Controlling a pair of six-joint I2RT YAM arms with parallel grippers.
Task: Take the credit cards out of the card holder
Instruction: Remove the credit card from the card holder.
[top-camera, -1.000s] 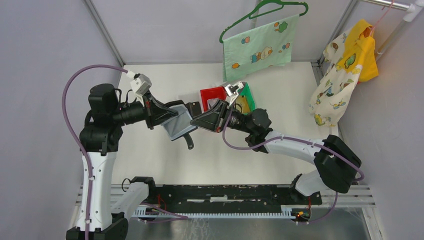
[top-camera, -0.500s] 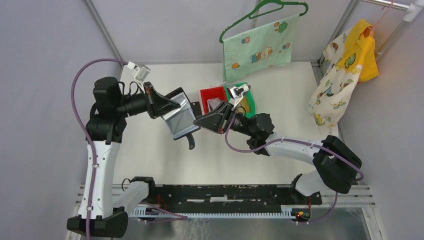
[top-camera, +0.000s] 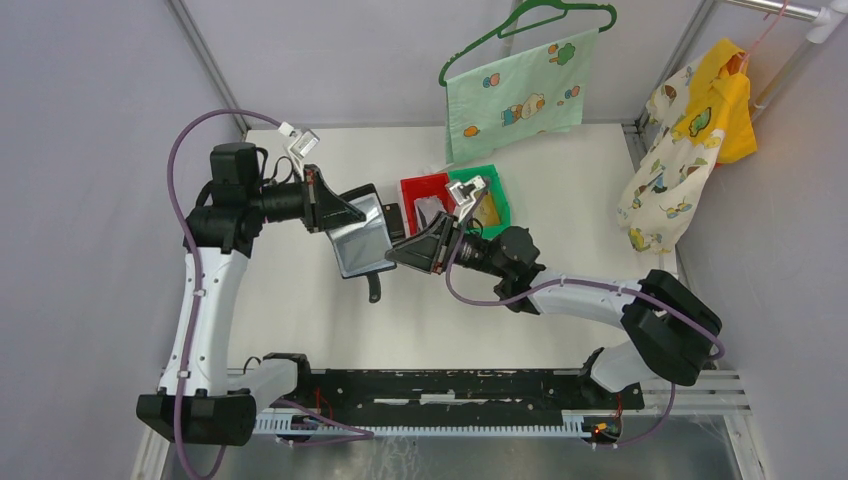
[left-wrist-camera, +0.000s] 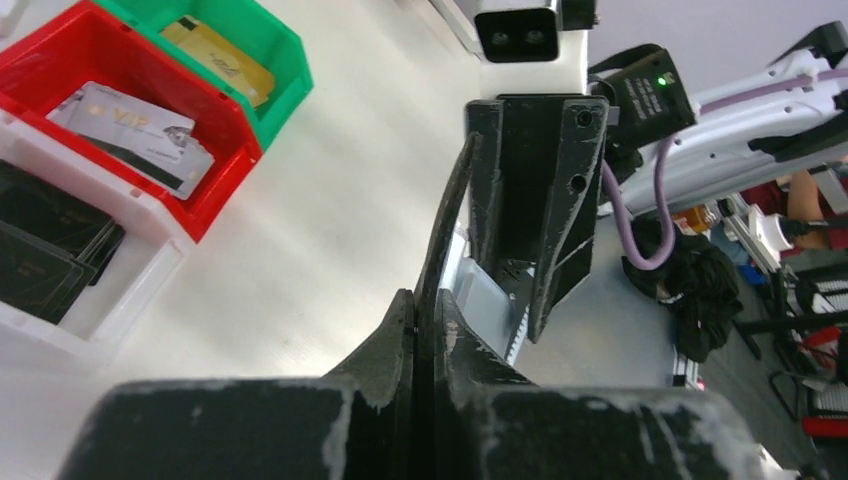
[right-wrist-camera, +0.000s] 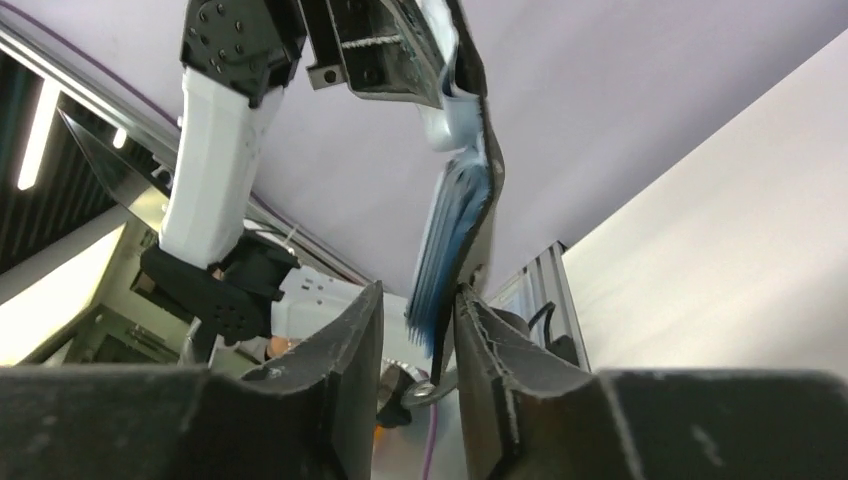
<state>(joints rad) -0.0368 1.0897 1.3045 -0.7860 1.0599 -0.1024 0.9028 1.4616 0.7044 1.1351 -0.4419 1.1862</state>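
We hold the card holder (top-camera: 362, 240) open in the air over the table (top-camera: 300, 310). Our left gripper (left-wrist-camera: 420, 310) is clamped tight on one edge. Our right gripper (right-wrist-camera: 415, 300) straddles the opposite edge, jaws slightly apart, with a gap beside the grey-blue lining. A grey card (left-wrist-camera: 130, 135) lies in the red bin (left-wrist-camera: 225, 185) and a gold card (left-wrist-camera: 215, 62) in the green bin (left-wrist-camera: 285, 75).

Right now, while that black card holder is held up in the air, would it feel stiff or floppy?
Probably bendy rather than rigid: the card holder curves visibly away from where the left gripper pinches it. Its snap tab dangles loosely, which suggests a soft material. It is likely light, since one thin pinched flap seems to carry it.
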